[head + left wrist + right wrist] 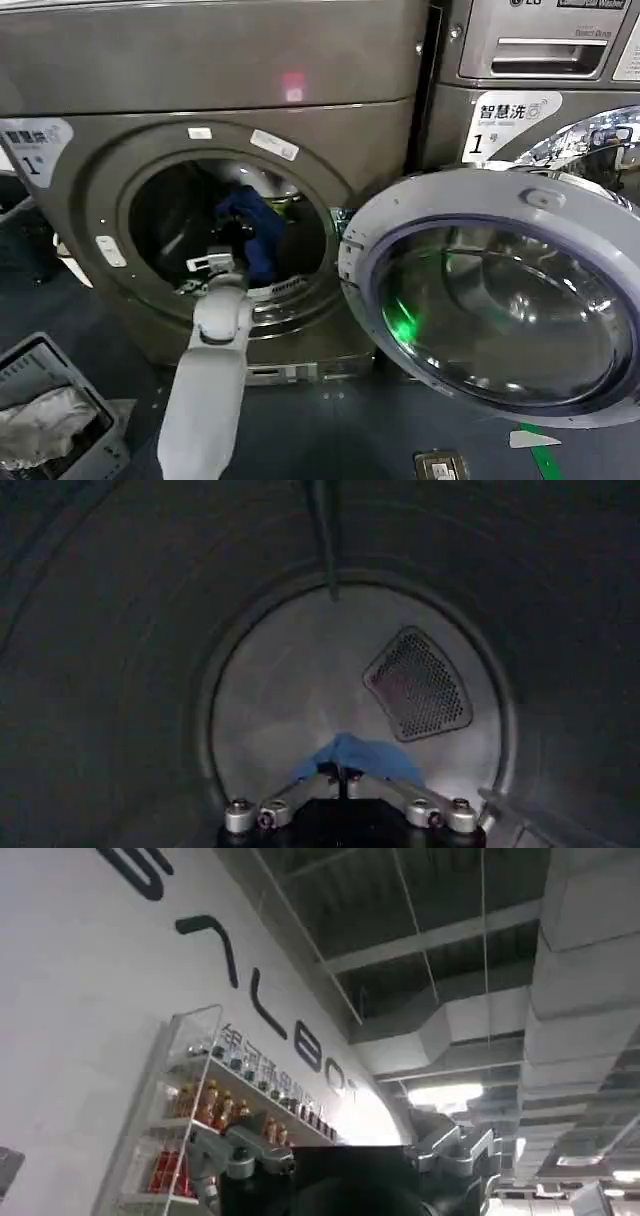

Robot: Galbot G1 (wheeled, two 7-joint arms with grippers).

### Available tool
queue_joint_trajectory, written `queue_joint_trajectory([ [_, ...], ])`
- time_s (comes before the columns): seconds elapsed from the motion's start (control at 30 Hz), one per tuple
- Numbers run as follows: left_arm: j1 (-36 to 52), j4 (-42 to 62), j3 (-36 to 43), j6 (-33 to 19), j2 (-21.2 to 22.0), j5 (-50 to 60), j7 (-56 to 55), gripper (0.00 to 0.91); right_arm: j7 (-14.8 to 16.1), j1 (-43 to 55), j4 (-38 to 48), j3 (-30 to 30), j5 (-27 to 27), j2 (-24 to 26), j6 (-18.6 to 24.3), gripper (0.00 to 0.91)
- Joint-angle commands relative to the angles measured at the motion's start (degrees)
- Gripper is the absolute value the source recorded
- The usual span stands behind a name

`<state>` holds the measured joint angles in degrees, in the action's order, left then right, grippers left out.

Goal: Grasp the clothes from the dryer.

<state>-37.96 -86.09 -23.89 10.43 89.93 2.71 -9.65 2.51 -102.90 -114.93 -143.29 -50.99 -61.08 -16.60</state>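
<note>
Left hand (243,243) is reaching through the round porthole of the dryer (200,80), its grey arm (208,380) rising from six o'clock in the head view. Its fingers (300,798) are pressing together and pinching the dark navy blue garment (250,230), which is hanging bunched inside the drum at about the middle of the opening. In the left wrist view, a fold of the same blue fabric (355,755) is sitting between the fingertips, with the drum's pale back wall and its perforated vent (418,683) behind it. A hint of yellow-green (285,205) is showing just beside the navy piece, deeper in the drum. The dryer's door (495,295) is standing swung wide at four o'clock. Right hand (350,1168) is pointing up toward a ceiling and a shelf of bottles (215,1113); whether its fingers are spread I cannot tell.
</note>
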Motion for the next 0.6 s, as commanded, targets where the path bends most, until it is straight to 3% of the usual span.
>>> queue_joint_trajectory([
  [0.03, -0.59, -1.11, -0.14, -0.05, -0.37, -0.39, 0.02, 0.0, 0.16, -0.02, -0.26, -0.25, 0.07, 0.09, -1.0, 0.907],
  [0.6, -0.88, -2.65, 0.14, 1.66, -0.6, -2.18, 1.14, 0.0, 0.27, -0.77, -0.88, -0.83, -0.09, 0.17, -1.29, 0.907],
])
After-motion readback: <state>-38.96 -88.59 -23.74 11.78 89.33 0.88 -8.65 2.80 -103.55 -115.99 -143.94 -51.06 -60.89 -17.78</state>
